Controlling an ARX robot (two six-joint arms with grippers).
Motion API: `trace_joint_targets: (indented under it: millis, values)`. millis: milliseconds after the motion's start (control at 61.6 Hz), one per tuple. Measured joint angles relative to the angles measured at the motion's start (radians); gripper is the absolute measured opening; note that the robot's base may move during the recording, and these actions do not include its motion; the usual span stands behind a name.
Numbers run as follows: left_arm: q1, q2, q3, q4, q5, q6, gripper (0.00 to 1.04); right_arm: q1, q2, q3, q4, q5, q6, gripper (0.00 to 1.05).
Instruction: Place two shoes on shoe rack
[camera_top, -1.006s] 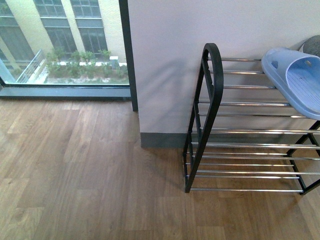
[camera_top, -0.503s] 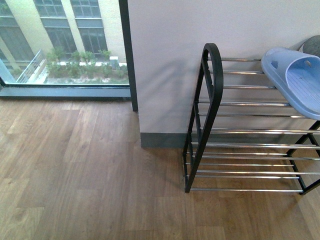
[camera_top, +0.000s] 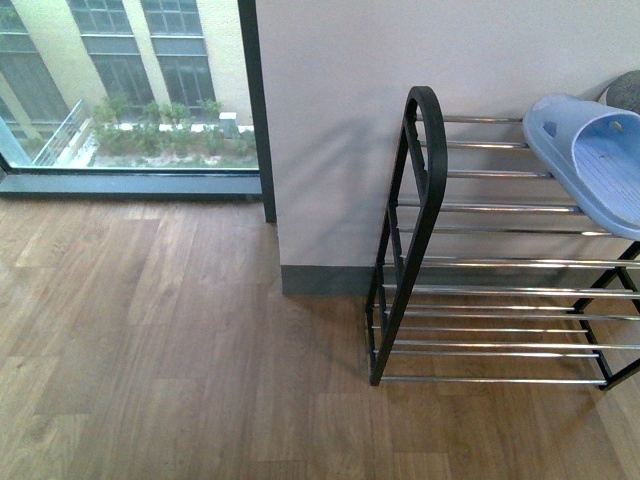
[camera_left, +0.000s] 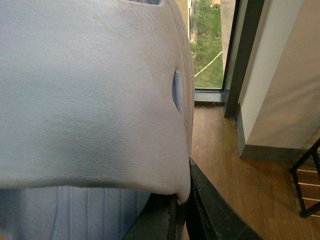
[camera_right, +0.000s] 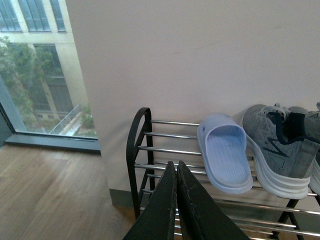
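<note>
The shoe rack (camera_top: 420, 200) stands against the wall on the right. In the right wrist view, the two shoes rest on the top tier of the shoe rack (camera_right: 133, 150): one grey sneaker (camera_right: 272, 142) in full, the other (camera_right: 314, 150) cut off by the frame edge. Beside them lies a light blue slide sandal (camera_right: 225, 157). My right gripper (camera_right: 176, 163) hangs shut and empty in front of the rack. My left gripper (camera_left: 184, 200) is shut on another light blue slide sandal (camera_left: 90, 90), which fills most of the left wrist view. Neither arm shows in the front view.
A wall corner with a grey skirting board (camera_top: 320, 278) meets a floor-to-ceiling window (camera_top: 120, 90) on the left. Wooden floor (camera_top: 160, 350) stretches in front of the rack. The rack's lower chrome bars (camera_top: 500, 320) carry nothing that I can see.
</note>
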Motion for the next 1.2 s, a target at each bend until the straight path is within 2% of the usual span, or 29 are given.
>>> trace_joint_targets:
  millis: [292,860,1201]
  values:
    - [0.0,0.0,0.0,0.0,0.0,0.0,0.02,0.0,0.0,0.0,0.0,0.0,0.0,0.02]
    - [0.0,0.0,0.0,0.0,-0.002,0.0,0.02,0.0,-0.001,0.0,0.0,0.0,0.0,0.96]
    - [0.0,0.0,0.0,0.0,-0.001,0.0,0.02,0.0,-0.003,0.0,-0.002,0.0,0.0,0.95]
